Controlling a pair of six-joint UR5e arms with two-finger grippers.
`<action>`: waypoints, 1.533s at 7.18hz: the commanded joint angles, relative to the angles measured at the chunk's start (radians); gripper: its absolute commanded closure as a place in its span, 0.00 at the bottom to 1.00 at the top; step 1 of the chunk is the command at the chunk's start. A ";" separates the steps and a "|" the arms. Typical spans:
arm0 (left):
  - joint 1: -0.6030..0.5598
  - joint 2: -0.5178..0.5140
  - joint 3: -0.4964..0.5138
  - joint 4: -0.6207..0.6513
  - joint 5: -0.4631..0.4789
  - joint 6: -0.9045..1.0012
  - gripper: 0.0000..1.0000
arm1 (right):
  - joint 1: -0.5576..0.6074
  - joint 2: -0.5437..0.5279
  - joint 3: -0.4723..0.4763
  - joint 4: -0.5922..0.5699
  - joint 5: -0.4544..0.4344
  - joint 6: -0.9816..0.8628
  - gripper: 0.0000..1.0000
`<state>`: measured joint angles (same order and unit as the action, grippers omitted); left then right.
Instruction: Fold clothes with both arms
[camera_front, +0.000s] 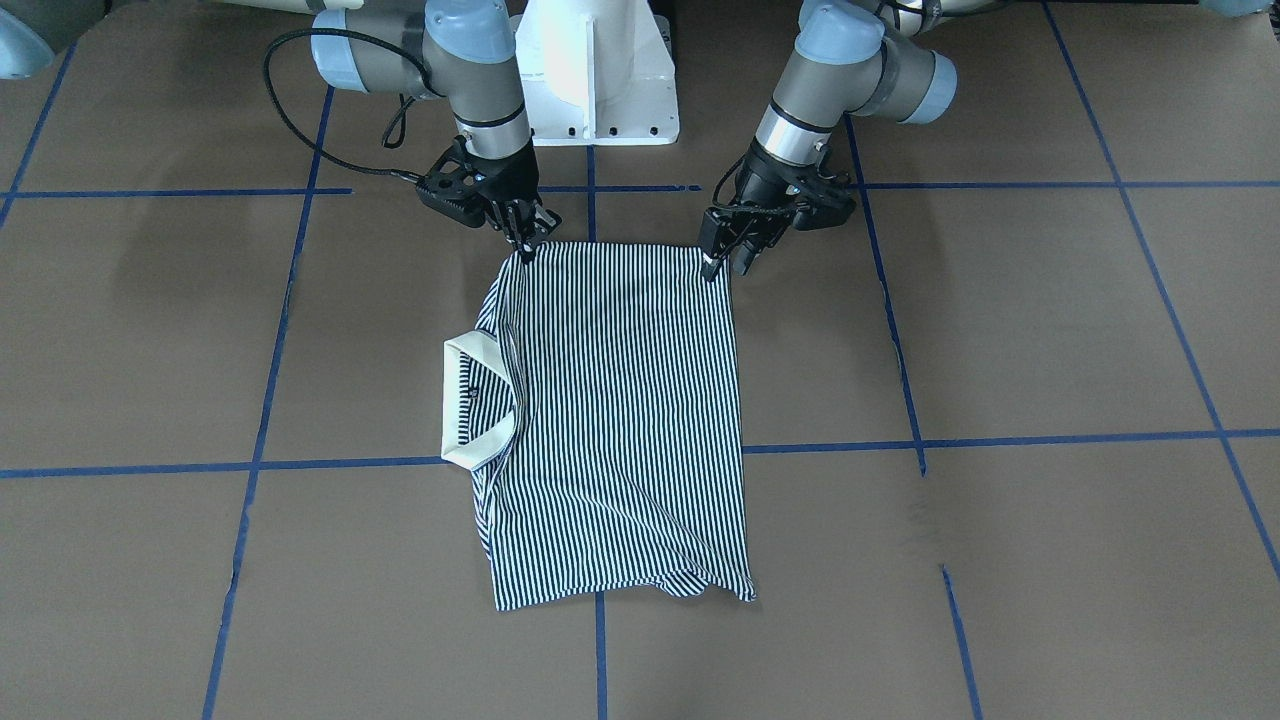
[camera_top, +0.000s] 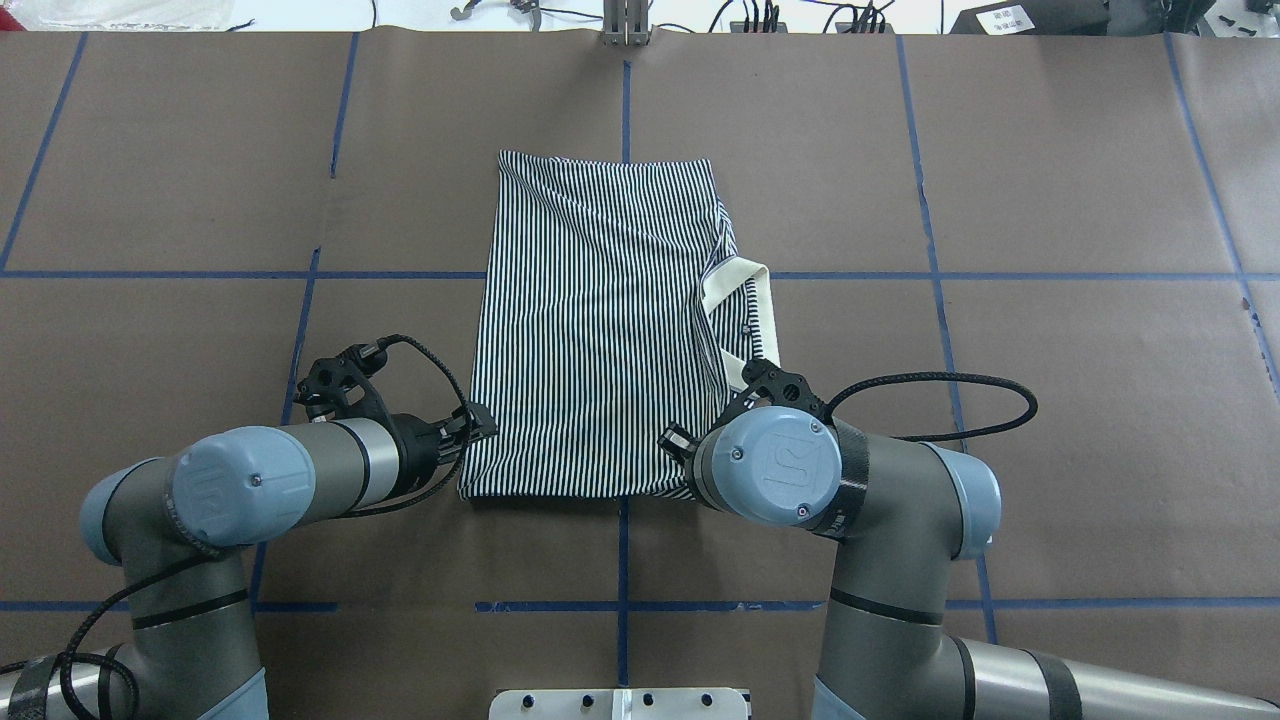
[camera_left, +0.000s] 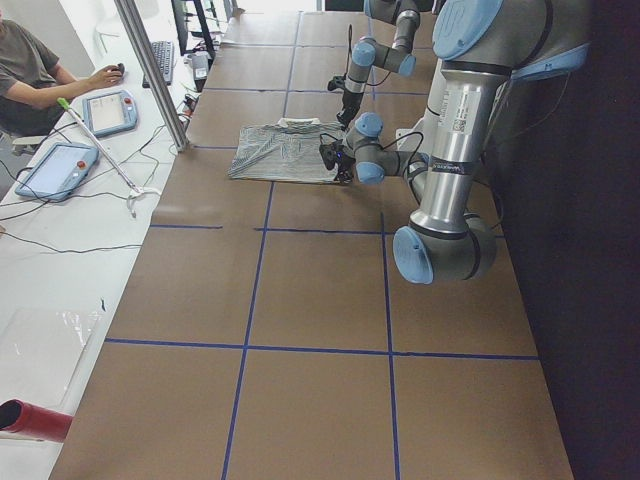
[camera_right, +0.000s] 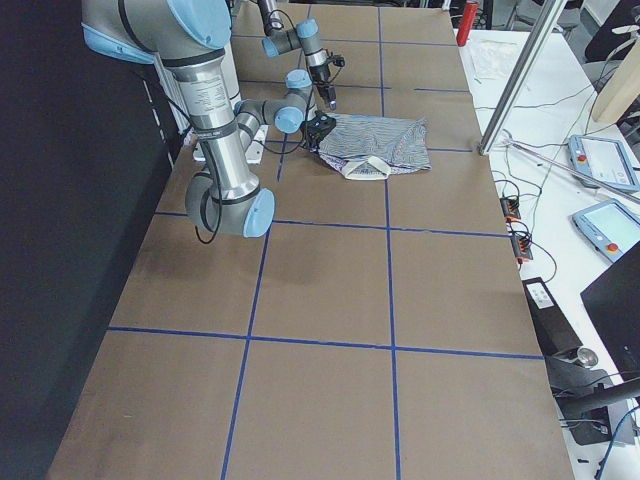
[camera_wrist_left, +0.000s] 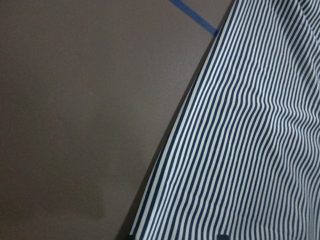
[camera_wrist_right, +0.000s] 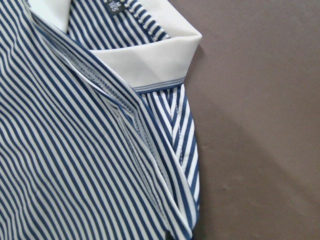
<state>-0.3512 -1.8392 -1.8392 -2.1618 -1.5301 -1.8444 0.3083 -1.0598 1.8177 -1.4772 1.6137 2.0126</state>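
Note:
The clothes are one navy-and-white striped polo shirt (camera_front: 620, 420) (camera_top: 600, 330), lying folded into a long rectangle on the brown table. Its cream collar (camera_front: 475, 400) (camera_top: 740, 290) (camera_wrist_right: 145, 65) sticks out on my right side. My left gripper (camera_front: 728, 266) (camera_top: 482, 424) stands open at the shirt's near left corner, one finger on the cloth and the other on the table. At the near right corner my right gripper (camera_front: 527, 245) has its fingers pinched together on the shirt's edge. In the overhead view the right wrist hides that gripper. The wrist views show striped cloth (camera_wrist_left: 250, 150), the collar, table and a strip of blue tape.
The white pedestal base (camera_front: 600, 80) stands just behind both grippers. Blue tape lines (camera_top: 620, 275) grid the table. A black cable (camera_top: 950, 400) loops out beside the right wrist. A seated person (camera_left: 30, 70), teach pendants (camera_left: 55, 165) and a metal pole (camera_left: 150, 70) are at the far edge.

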 joint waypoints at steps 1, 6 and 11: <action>0.026 0.001 0.000 0.039 0.005 -0.003 0.38 | 0.000 0.001 0.000 0.000 0.000 0.000 1.00; 0.063 0.003 0.001 0.050 0.007 -0.015 0.45 | 0.000 0.001 -0.001 0.000 0.002 0.000 1.00; 0.064 0.003 -0.006 0.071 0.005 -0.015 1.00 | 0.002 -0.009 0.008 0.000 0.005 0.000 1.00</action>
<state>-0.2870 -1.8362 -1.8429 -2.0919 -1.5239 -1.8593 0.3089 -1.0673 1.8214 -1.4772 1.6171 2.0126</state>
